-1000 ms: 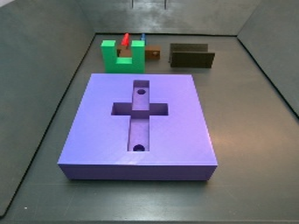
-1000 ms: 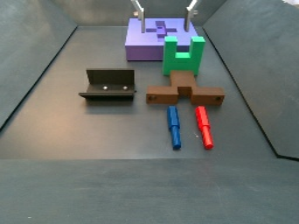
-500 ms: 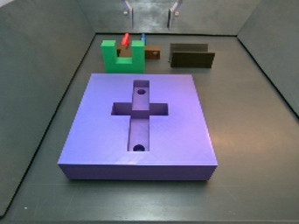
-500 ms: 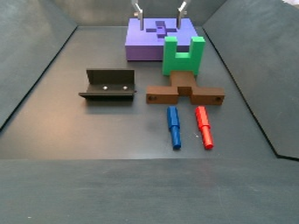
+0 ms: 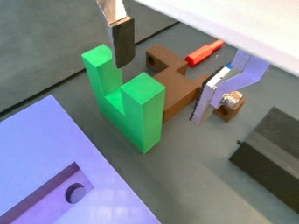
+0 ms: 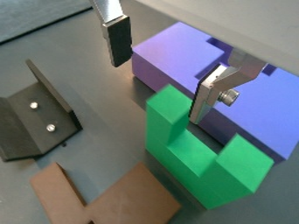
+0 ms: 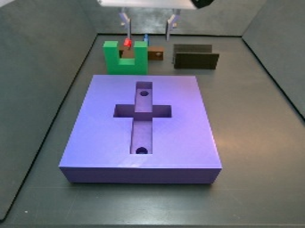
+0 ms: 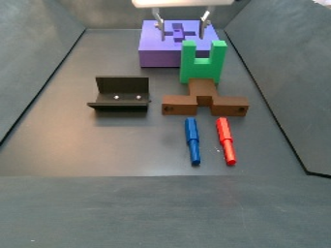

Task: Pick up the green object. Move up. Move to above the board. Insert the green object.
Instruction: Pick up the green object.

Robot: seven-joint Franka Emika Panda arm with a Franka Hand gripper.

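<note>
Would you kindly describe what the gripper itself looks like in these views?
The gripper, above the green object, has two flat silver plate fingers with dark rectangular pads. One plate shows a small screw. Its body looks white in a side view. No cables or markings visible.

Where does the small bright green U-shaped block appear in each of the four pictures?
Wrist view: the small bright green U-shaped block stands at centre, below the open gripper.
Wrist view: it is low, against the purple slab.
Side view: it lies beyond the slab's far edge.
Side view: it lies before the slab.
Shared landmark: the slab.
</note>
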